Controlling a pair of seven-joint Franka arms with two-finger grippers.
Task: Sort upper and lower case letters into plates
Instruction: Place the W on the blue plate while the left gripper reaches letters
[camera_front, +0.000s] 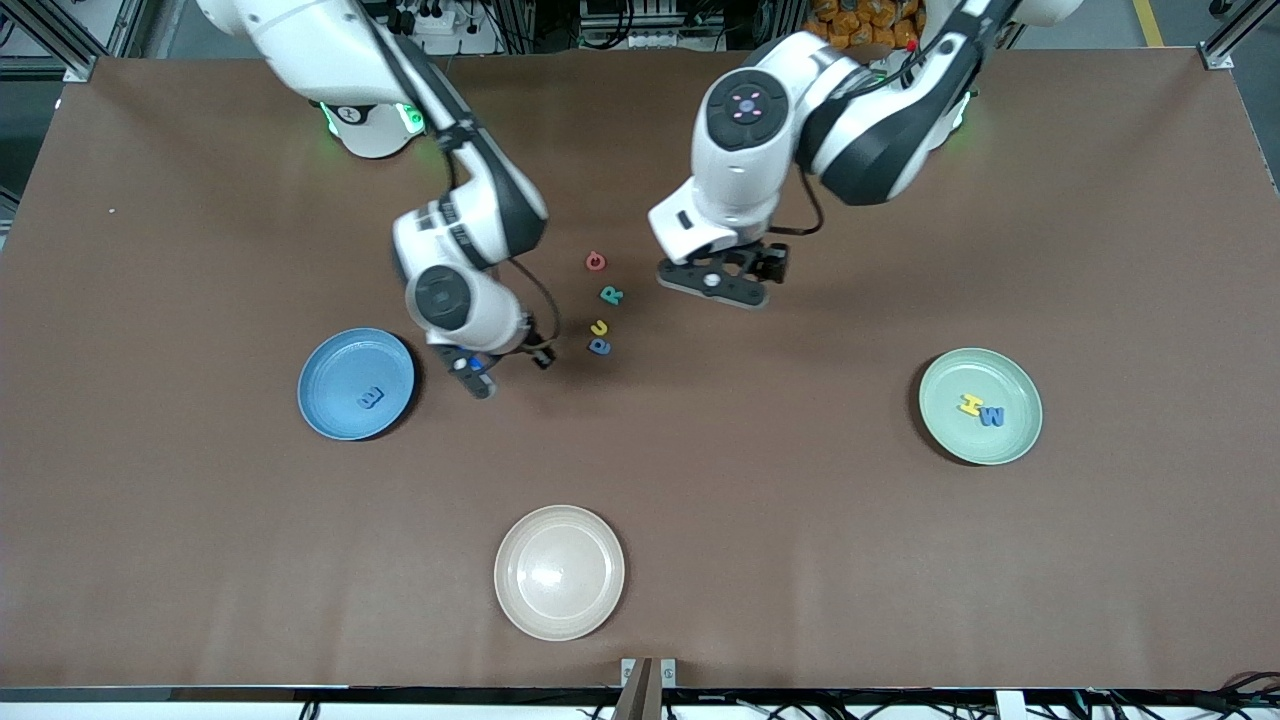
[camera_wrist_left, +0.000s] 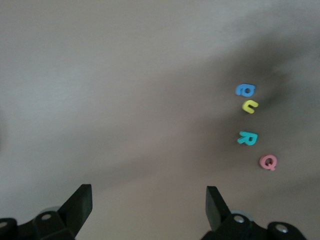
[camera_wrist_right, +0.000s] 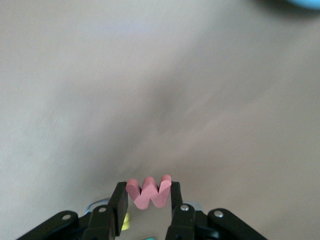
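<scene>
Right gripper (camera_wrist_right: 148, 196): pinching a pink letter w (camera_wrist_right: 148, 191) between its fingers, up off the table beside the blue plate (camera_front: 356, 384), likely on its way there.
Left gripper (camera_wrist_left: 149, 202): jaws spread wide and empty, hovering over bare table near the loose letters; this arm is on the move, heading for them.
Blue plate: toward the right arm's end of the table, with one dark blue letter (camera_front: 370, 399) in it.
Mint green plate (camera_front: 980, 405): toward the left arm's end, holding a yellow letter (camera_front: 971, 404) and a blue letter (camera_front: 991, 416), touching.
Unsorted row: pink Q (camera_front: 596, 261), teal R (camera_front: 611, 294), yellow u (camera_front: 599, 327), blue letter (camera_front: 599, 346), between the arms, not yet sorted.
Cream plate (camera_front: 559, 572): nearest the front camera, nothing in it.
</scene>
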